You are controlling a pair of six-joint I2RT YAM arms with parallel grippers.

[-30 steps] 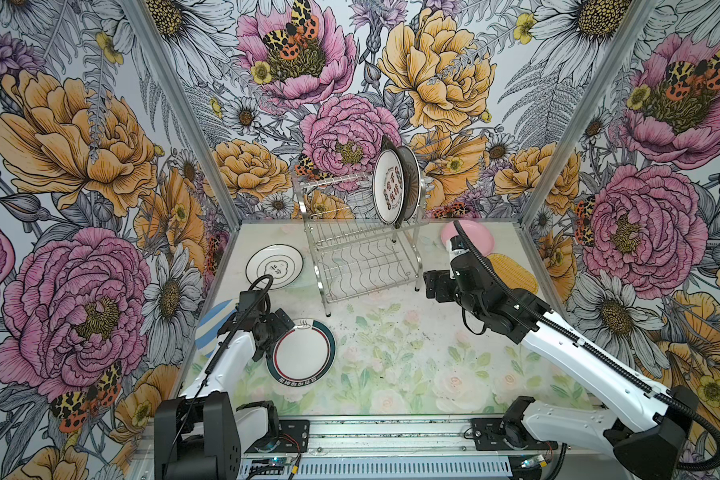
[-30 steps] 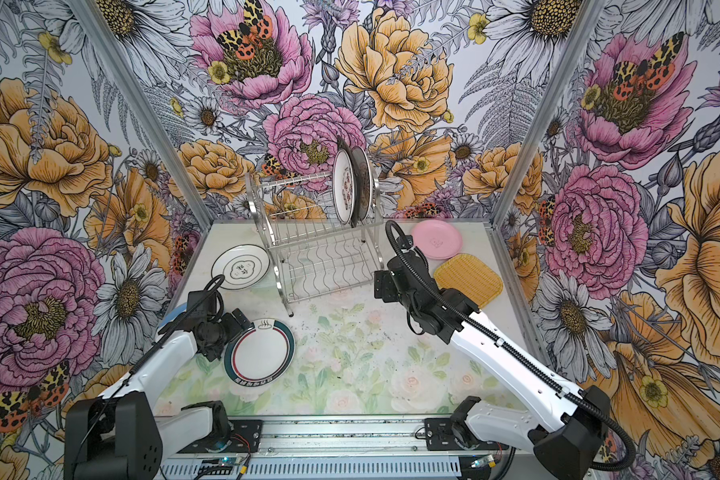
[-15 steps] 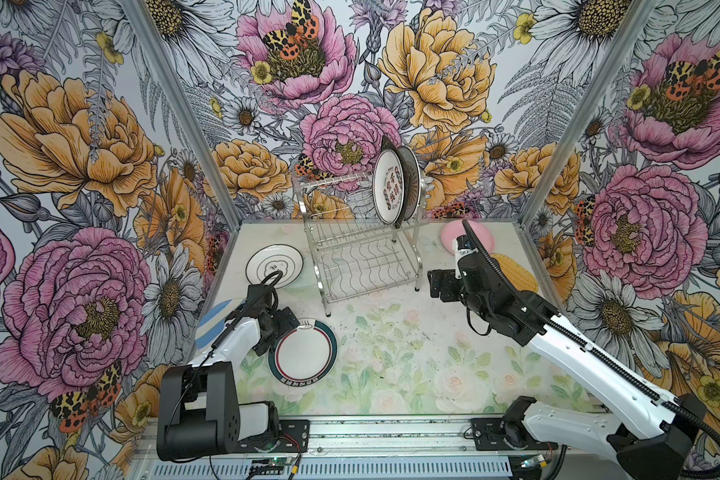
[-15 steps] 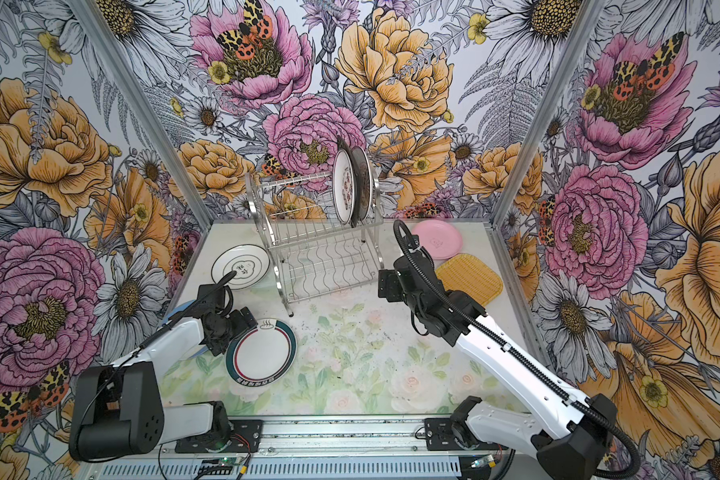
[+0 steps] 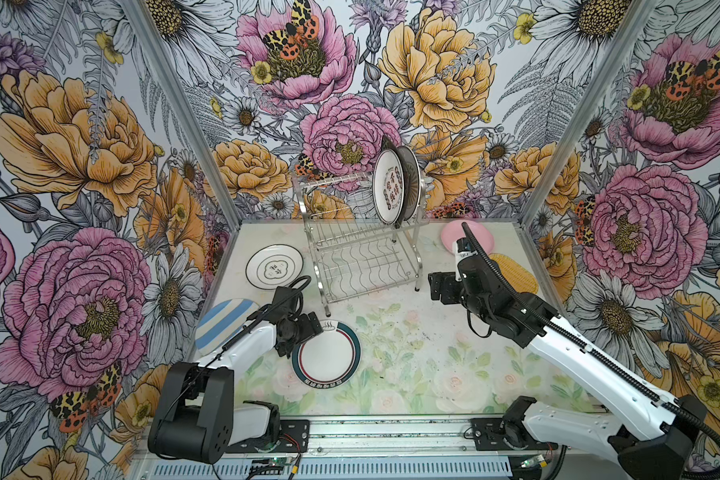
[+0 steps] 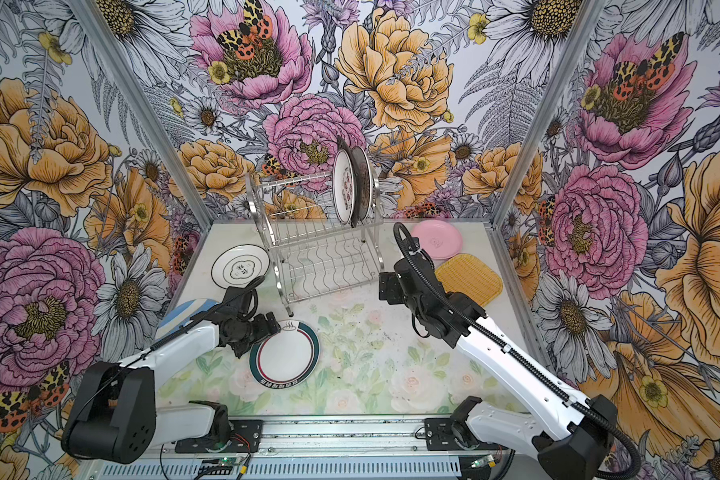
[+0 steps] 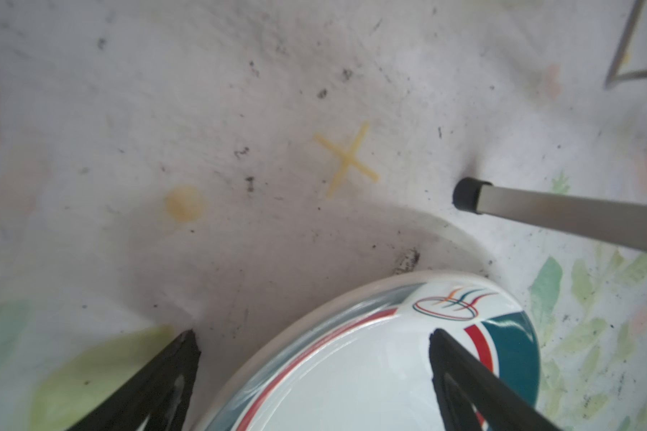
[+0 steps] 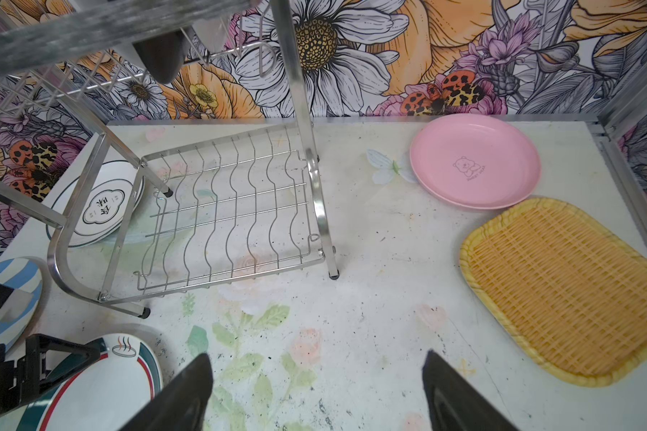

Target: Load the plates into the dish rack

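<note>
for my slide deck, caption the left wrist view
Open left gripper straddles the rim of the teal-and-red banded plate, beside the dish rack foot.

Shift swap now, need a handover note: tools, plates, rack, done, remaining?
Left tool: open, straddling the rim of the teal-and-red-banded white round plate, not gripped.
Right tool: open, empty, over the table near the steel wire dish rack.
Done: at least two plates upright on its top tier, a white printed round plate in front.
To do: banded plate, white cloud-emblem plate, blue-white striped plate, pink round plate, yellow woven-look rectangular plate.
</note>
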